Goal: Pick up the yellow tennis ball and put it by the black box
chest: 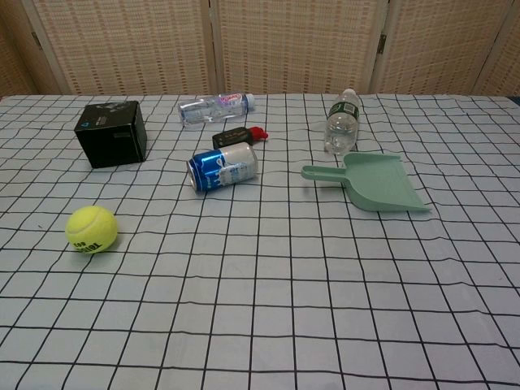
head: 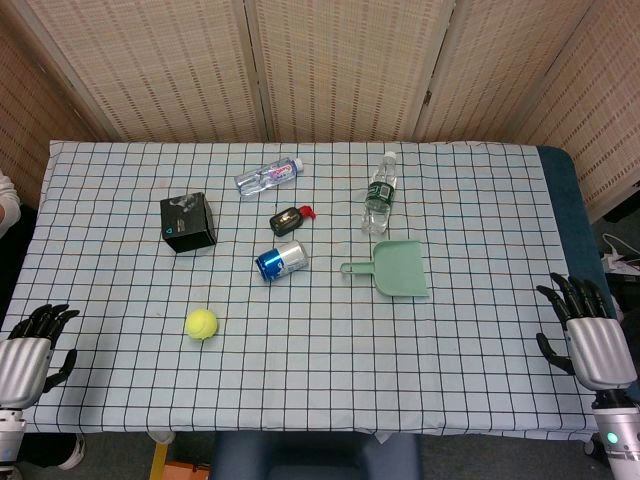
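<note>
The yellow tennis ball (head: 201,323) (chest: 91,229) lies on the checked tablecloth at the front left. Behind it, further back, stands the black box (head: 188,222) (chest: 111,133), a clear gap away from the ball. My left hand (head: 36,345) hovers at the table's left front edge, fingers spread, holding nothing, well left of the ball. At the right front edge my right hand (head: 582,328) is also empty with fingers apart. The chest view shows neither hand.
A blue can (head: 282,260) (chest: 223,167) lies on its side mid-table, a small black and red object (head: 291,216) behind it. Two water bottles (head: 268,176) (head: 380,192) lie at the back. A green dustpan (head: 397,268) (chest: 372,180) sits to the right.
</note>
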